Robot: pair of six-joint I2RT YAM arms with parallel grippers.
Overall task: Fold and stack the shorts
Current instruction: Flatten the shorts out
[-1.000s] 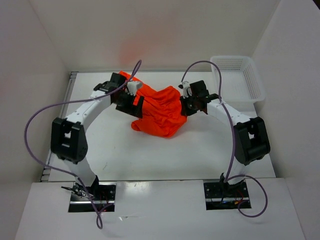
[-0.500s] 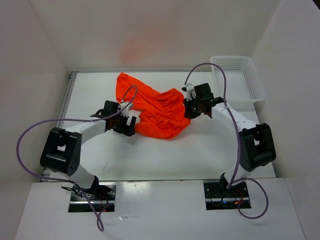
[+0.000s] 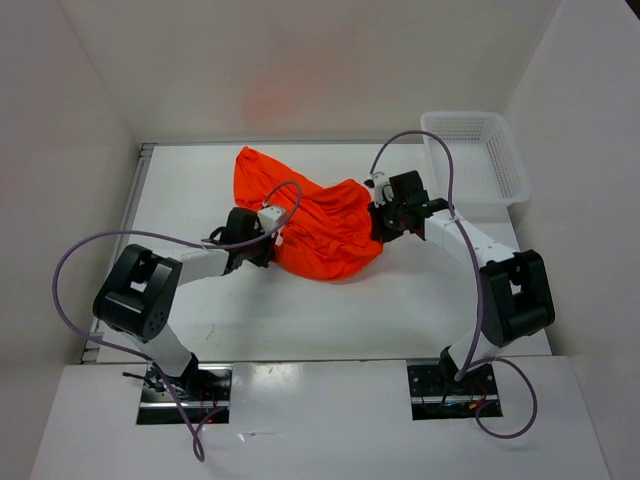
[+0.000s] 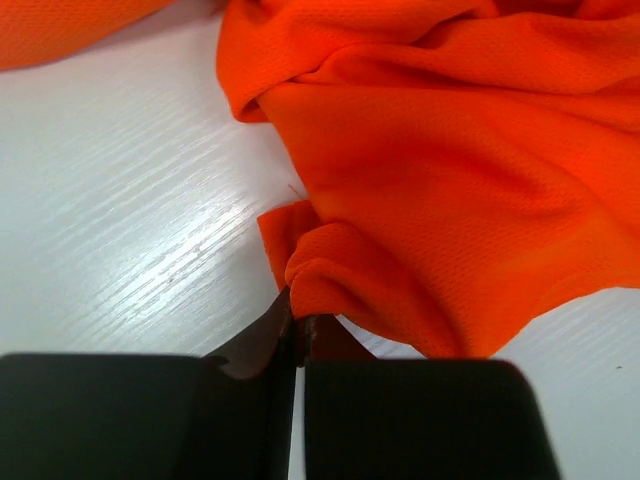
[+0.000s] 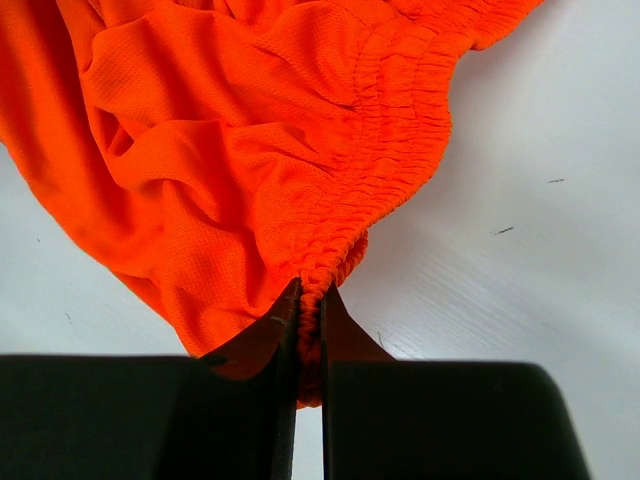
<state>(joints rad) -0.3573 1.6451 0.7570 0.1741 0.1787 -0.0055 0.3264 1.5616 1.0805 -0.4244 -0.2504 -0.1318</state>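
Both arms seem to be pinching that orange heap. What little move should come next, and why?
Probably lift and draw the arms apart. The shorts lie crumpled; the left jaws are shut on a fabric edge, the right jaws on the elastic waistband, so pulling outward should spread them flat.

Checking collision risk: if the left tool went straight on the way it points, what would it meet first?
The shorts: the left tool is shut on a fold at their edge, and the bunched orange cloth lies directly ahead. How high it heaps is unclear.
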